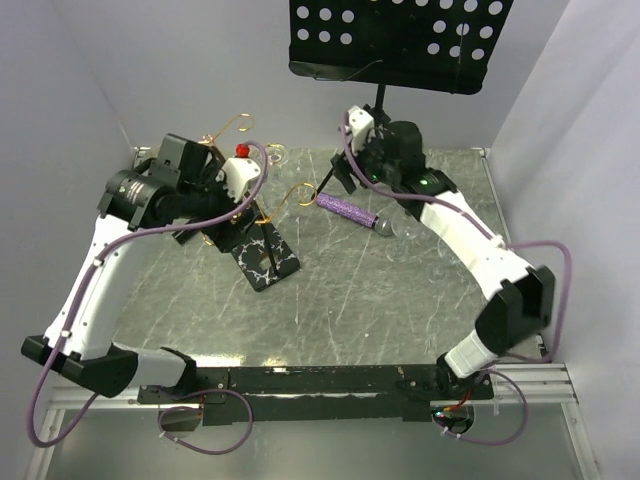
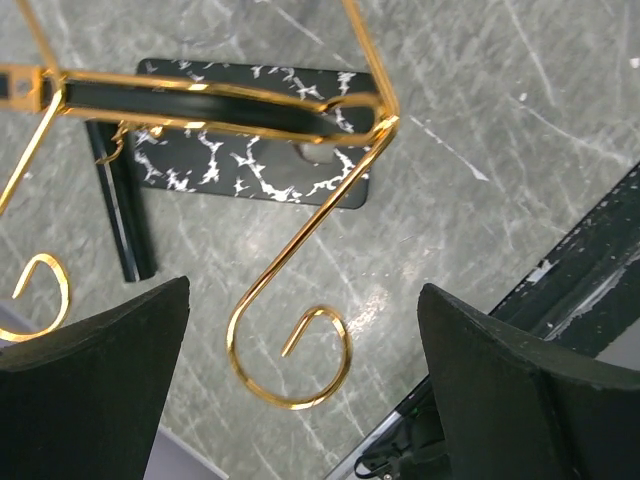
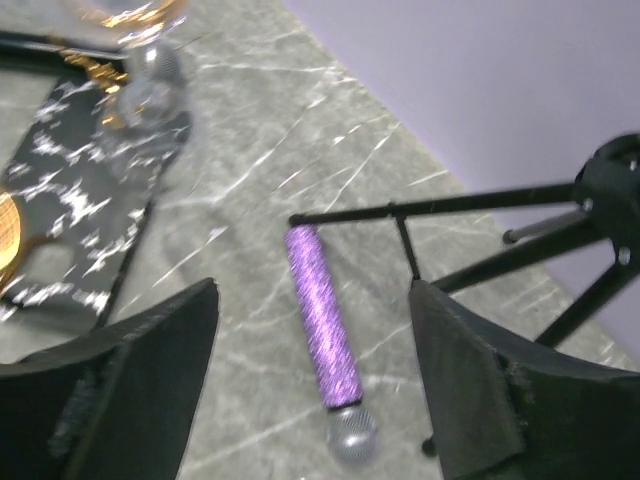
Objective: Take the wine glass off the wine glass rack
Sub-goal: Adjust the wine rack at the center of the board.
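The wine glass rack stands left of centre, with gold curled arms (image 1: 298, 193) and a black white-veined base (image 1: 266, 256). In the left wrist view I look down past its gold arms (image 2: 290, 350) to the base (image 2: 250, 165). My left gripper (image 2: 305, 290) is open above the rack (image 1: 230, 205), with one spiral end hanging between the fingers without touching them. A blurred clear shape that looks like the wine glass (image 3: 150, 65) hangs by the gold arms over the base (image 3: 70, 210). My right gripper (image 3: 313, 290) is open and empty, right of the rack (image 1: 350, 175).
A purple microphone (image 3: 322, 320) with a silver head lies on the grey marble table (image 1: 380, 300), under my right gripper. A black music stand (image 1: 400, 35) rises at the back, its tripod legs (image 3: 500, 200) spread close to the microphone. White walls close in the table.
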Motion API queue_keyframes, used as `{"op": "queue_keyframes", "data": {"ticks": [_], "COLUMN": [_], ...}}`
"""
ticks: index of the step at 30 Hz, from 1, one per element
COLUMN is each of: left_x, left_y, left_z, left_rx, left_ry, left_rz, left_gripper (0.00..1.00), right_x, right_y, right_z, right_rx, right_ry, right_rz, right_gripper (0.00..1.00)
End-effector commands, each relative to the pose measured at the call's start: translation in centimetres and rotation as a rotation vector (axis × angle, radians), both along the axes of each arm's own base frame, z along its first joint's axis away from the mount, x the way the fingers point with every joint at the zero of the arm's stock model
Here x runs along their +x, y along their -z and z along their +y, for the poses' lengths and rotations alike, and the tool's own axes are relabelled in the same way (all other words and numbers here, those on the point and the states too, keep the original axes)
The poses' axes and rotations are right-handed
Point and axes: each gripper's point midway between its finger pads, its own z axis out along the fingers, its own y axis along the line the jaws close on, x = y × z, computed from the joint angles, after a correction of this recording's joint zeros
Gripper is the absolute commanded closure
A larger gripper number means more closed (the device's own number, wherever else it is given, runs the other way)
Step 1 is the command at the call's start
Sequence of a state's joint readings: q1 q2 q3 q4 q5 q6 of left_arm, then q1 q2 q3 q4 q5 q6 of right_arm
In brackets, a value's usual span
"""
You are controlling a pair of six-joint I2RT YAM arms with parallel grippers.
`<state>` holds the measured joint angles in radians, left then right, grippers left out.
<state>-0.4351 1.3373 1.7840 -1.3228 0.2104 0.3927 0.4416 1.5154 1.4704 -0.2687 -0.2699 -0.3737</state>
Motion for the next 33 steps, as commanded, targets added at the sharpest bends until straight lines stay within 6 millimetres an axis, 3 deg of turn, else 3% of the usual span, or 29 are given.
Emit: {"op": "queue_keyframes", "data": {"ticks": [1, 5, 8, 12, 19, 22, 33], "left_x": [0.1, 0.9, 1.8, 1.6, 2.6, 3.8, 7.2], "left_y": [-0.1, 1.1, 0.5, 1.3, 1.7, 1.7, 0.5], "left_z": [1.2, 2.3, 3.3, 4.2, 6.3, 8.0, 13.3], "left_rx": [0.033, 0.096, 0.136, 0.191, 0.254, 0.293, 0.351], "left_ry": [-0.010, -0.067, -0.098, -0.107, -0.199, -0.265, -0.419], "left_rz": [-0.034, -0.029, -0.079, -0.058, -0.084, -0.098, -0.146], "left_gripper": [0.00, 0.00, 0.00, 0.00, 0.00, 0.00, 0.00], "right_x": [4.1, 5.1, 4.4, 2.7, -0.2, -1.3, -3.4], "right_y": [-3.1, -2.3, -1.1, -0.2, 0.1, 0.6, 1.6], "right_z": [0.4, 2.2, 3.8, 5.1, 6.1, 6.6, 7.4], "right_rx": [0.053, 0.044, 0.029, 0.025, 0.008, 0.005, 0.031], "right_ry": [0.123, 0.086, 0.036, -0.013, -0.061, -0.080, -0.133], "right_rz": [-0.089, -0.073, -0.048, -0.025, -0.014, 0.006, 0.062], "right_gripper": [0.21, 0.23, 0.23, 0.23, 0.22, 0.22, 0.17]}}
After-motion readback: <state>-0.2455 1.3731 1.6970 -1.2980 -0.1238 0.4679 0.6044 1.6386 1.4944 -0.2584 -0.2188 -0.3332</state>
